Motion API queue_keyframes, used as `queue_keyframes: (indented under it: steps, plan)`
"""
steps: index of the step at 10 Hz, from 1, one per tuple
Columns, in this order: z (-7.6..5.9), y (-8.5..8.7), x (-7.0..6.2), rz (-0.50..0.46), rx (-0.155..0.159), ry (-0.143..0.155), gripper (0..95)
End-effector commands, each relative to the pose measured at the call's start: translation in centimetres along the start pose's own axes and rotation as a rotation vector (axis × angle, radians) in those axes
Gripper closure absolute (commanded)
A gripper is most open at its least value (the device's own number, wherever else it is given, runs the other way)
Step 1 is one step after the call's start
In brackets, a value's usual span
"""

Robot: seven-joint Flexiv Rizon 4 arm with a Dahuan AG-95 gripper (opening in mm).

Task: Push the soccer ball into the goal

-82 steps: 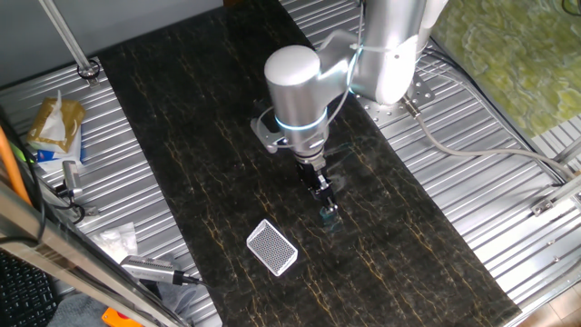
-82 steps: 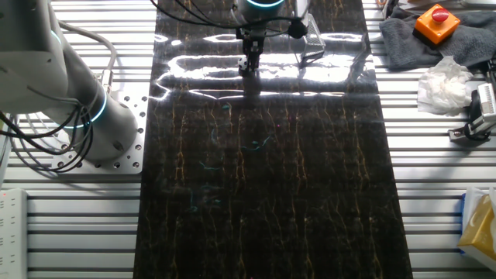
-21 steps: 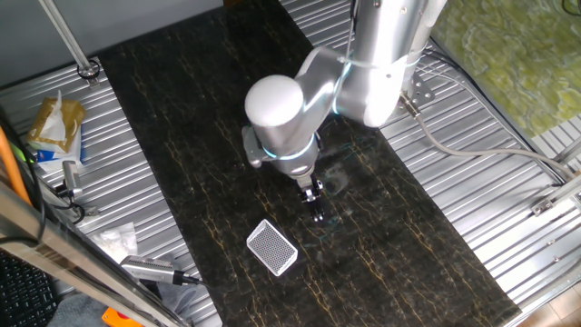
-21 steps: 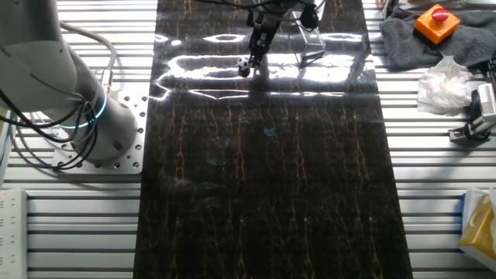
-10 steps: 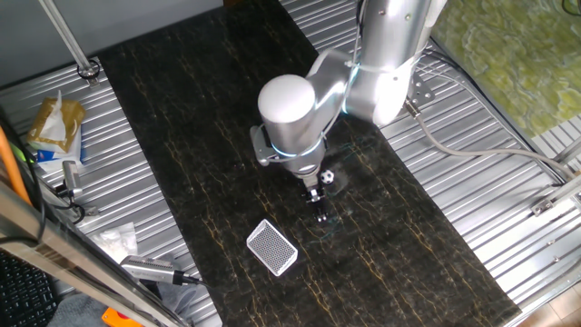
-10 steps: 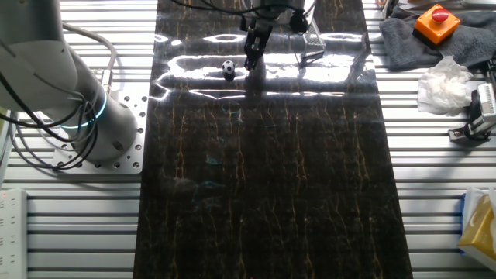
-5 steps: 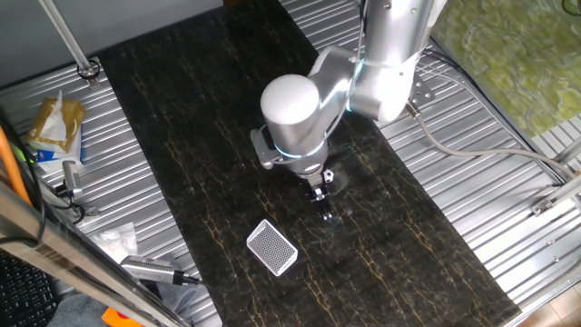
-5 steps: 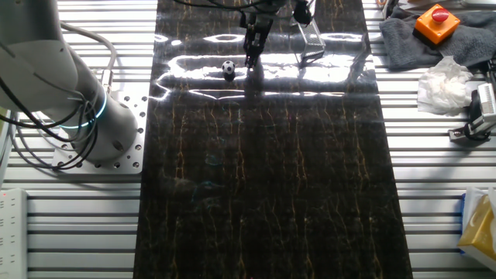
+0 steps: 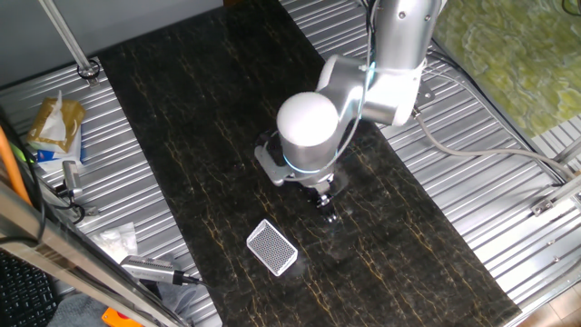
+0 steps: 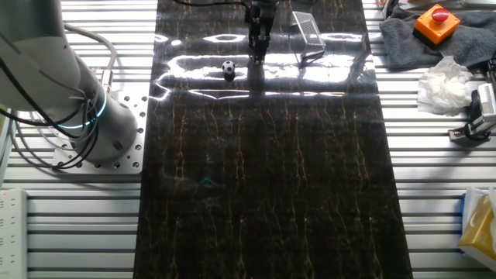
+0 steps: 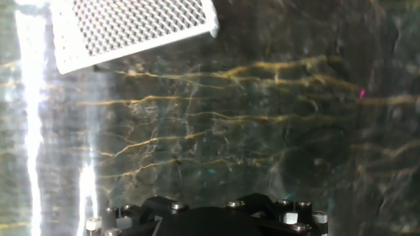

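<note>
The soccer ball (image 10: 228,68), tiny and white with black patches, rests on the dark marble-patterned mat. In one fixed view my arm hides it. The goal (image 10: 308,35), a white frame with grey mesh, also shows in one fixed view (image 9: 272,247) and at the top left of the hand view (image 11: 131,26). My gripper (image 10: 258,53) is close to the mat between ball and goal, fingers together and holding nothing. It also shows in one fixed view (image 9: 329,211). The ball is out of the hand view.
Ribbed metal table (image 10: 70,225) surrounds the mat. The arm's base (image 10: 77,116) stands at the mat's left. A grey cloth with an orange-red button box (image 10: 435,22), crumpled white paper (image 10: 442,85) and tools lie at the right. A tissue packet (image 9: 54,127) lies beside the mat.
The ball has stayed where it rolled to a second ago. My gripper has shifted a little away from the ball toward the goal, and the arm's elbow has swung over.
</note>
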State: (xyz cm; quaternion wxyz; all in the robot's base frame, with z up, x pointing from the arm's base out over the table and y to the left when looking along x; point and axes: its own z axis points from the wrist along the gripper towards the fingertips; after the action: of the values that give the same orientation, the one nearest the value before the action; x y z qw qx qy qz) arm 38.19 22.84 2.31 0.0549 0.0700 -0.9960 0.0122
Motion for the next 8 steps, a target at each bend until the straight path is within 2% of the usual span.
queue_keyframes:
  steps: [1,5,6,8]
  plan:
    - [-0.5,-0.5,-2.8,-0.148,0.029,-0.039,0.0]
    - [-1.1,-0.8,-5.6,-0.240,0.048,-0.058,0.0]
    - [-1.2,-0.9,-6.8,-0.272,0.054,-0.062,19.0]
    - [-1.3,-1.3,-8.5,-0.328,0.056,-0.075,19.0]
